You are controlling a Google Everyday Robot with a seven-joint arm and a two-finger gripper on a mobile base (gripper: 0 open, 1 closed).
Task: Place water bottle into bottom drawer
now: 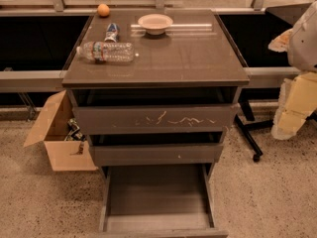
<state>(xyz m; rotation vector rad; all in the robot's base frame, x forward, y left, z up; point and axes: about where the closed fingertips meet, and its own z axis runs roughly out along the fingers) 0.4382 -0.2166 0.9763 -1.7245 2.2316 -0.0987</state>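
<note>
The water bottle (106, 52) lies on its side on the left part of the cabinet top (198, 58), cap pointing left. The bottom drawer (157, 195) is pulled out wide and its flat floor is bare. The middle and top drawers stand slightly pulled out above it. My gripper (292, 108) hangs with the white and cream arm at the right edge of the view, to the right of the cabinet and well away from the bottle.
A short blue-and-silver can (112, 32), a shallow bowl (155, 23) and an orange (103, 10) stand on the cabinet's far side. An open cardboard box (57, 133) stands on the floor to the left. A wheeled leg (250, 143) is to the right.
</note>
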